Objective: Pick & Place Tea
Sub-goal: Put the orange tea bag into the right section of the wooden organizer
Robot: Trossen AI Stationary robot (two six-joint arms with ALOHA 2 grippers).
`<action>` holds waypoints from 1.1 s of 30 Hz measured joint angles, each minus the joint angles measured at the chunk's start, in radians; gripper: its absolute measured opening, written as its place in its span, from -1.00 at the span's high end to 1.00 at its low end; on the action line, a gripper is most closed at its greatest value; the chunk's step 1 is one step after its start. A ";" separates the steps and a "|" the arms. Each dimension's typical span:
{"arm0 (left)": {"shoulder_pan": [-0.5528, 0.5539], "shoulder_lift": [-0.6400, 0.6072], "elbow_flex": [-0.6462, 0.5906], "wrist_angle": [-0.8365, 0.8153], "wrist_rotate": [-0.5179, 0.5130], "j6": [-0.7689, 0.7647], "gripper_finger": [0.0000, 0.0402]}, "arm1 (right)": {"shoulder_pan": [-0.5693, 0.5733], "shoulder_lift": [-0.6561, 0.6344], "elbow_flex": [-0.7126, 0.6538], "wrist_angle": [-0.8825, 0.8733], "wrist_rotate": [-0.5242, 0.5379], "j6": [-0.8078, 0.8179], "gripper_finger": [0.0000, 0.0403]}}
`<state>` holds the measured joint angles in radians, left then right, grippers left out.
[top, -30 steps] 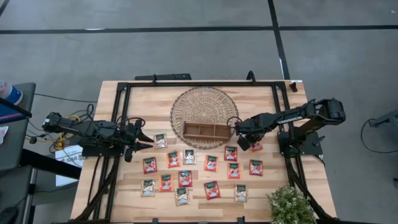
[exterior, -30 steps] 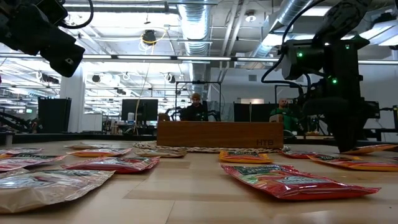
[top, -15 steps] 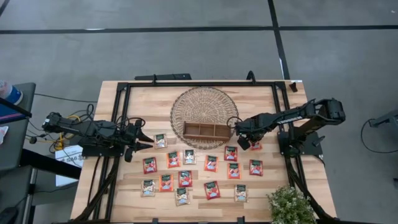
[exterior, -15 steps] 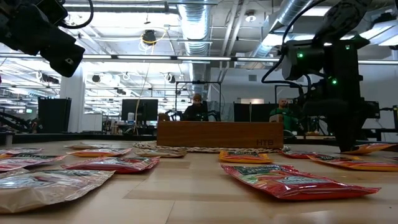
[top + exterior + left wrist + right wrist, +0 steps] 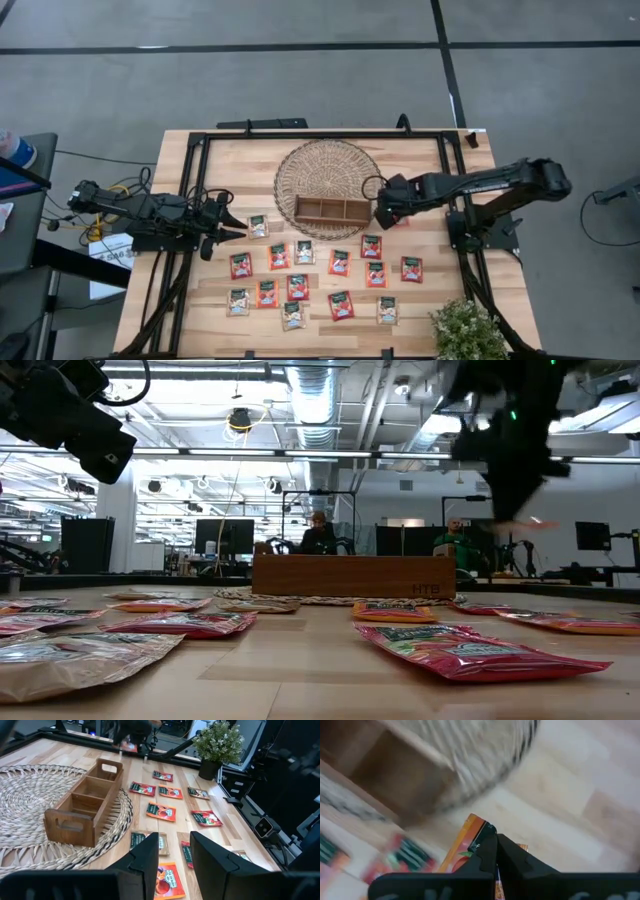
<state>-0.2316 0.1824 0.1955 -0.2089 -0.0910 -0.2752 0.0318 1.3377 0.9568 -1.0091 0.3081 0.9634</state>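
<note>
Right gripper [image 5: 496, 851]: clenched on a flat red-orange tea sachet [image 5: 466, 842], beside the brown wooden three-compartment tray [image 5: 332, 211].
Left gripper [image 5: 173, 851]: fingers apart, holding nothing, near the table's left edge.

Tray [image 5: 332, 210] on woven mat [image 5: 329, 175]; sachets [image 5: 300, 251] spread in front.

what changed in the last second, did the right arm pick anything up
Yes. The right gripper shut on a red tea sachet, lifted it off the table and swung toward the wooden tray. The left gripper stayed parked at the left side, and the other sachets did not move.
</note>
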 joint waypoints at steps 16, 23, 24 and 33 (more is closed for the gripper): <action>0.000 0.000 0.000 0.000 0.000 0.031 0.48 | 0.184 0.157 0.117 0.305 0.531 0.129 1.00; 0.000 0.000 0.000 -0.001 0.000 0.029 0.48 | 0.191 0.298 0.233 0.287 0.689 0.107 1.00; 0.000 0.000 0.000 -0.001 0.000 0.028 0.48 | 0.190 0.315 0.254 0.272 0.702 0.086 1.00; 0.000 0.000 0.000 -0.001 0.000 0.026 0.48 | 0.199 0.475 0.466 -0.027 0.804 0.119 1.00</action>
<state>-0.2317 0.1825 0.1958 -0.2096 -0.0910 -0.2489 0.2304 1.8130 1.4226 -1.0364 1.1117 1.0821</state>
